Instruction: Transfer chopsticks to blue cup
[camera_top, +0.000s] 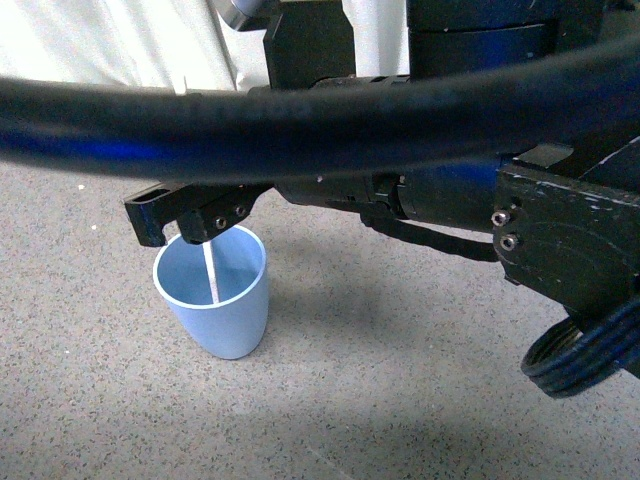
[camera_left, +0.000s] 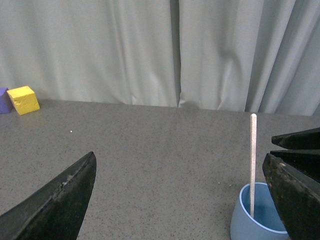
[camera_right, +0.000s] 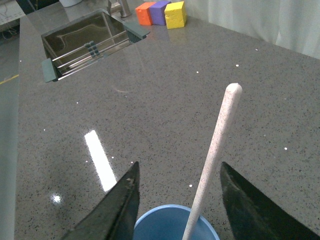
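The blue cup (camera_top: 215, 300) stands upright on the grey speckled counter. The chopstick (camera_top: 211, 272) stands in it, leaning on the rim. My right gripper (camera_top: 185, 228) hovers just above the cup's rim, open. In the right wrist view the cup (camera_right: 165, 222) lies below the right gripper (camera_right: 179, 167), and the chopstick (camera_right: 217, 135) rises between the spread jaws without touching them. My left gripper (camera_left: 175, 215) is open and empty, low over the counter. In its view the cup (camera_left: 250, 220) and the chopstick (camera_left: 253, 160) are by its right-hand finger (camera_left: 295, 200).
A sink (camera_right: 85, 42) is set into the counter farther off, with orange (camera_right: 146, 12), purple (camera_right: 161, 11) and yellow (camera_right: 175, 14) blocks behind it. A pale curtain (camera_left: 150, 50) hangs along the counter's back edge. A thick black cable (camera_top: 300, 120) crosses the front view.
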